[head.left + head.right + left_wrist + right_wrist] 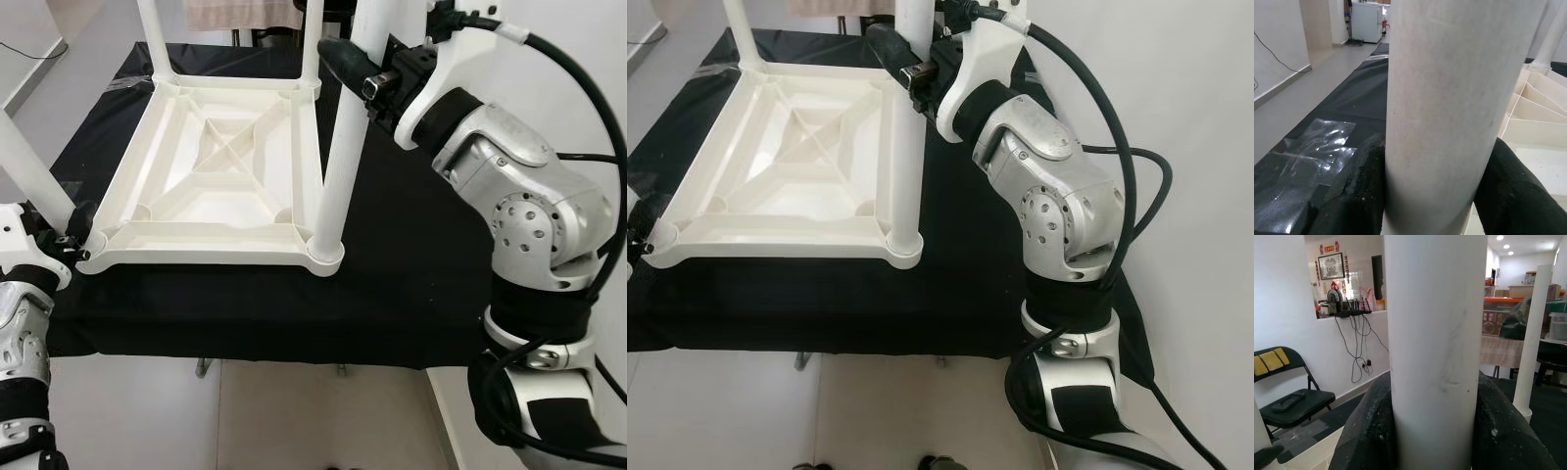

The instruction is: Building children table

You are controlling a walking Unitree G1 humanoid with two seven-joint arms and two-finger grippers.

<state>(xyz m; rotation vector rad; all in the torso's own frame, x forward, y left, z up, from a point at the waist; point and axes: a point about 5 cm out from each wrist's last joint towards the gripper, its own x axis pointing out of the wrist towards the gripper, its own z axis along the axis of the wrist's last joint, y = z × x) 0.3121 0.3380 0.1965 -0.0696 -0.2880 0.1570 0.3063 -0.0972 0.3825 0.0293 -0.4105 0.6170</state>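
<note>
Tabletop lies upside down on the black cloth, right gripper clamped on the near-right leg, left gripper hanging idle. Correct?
Not quite: the left gripper isn't idle. The left wrist view shows its fingers clamped on the near-left leg. The rest holds: tabletop upside down on black cloth, right gripper on near-right leg.

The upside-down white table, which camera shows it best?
The left eye view: the whole table top and its legs show there. The right eye view crops its near-left leg. Each wrist view shows one leg gripped by an end effector.

Both head eyes looking steeply down from above on the upturned white tabletop and black-covered table, shared with slight sideways offset, each wrist camera pressed close against a white leg, facing outward across the room
</note>
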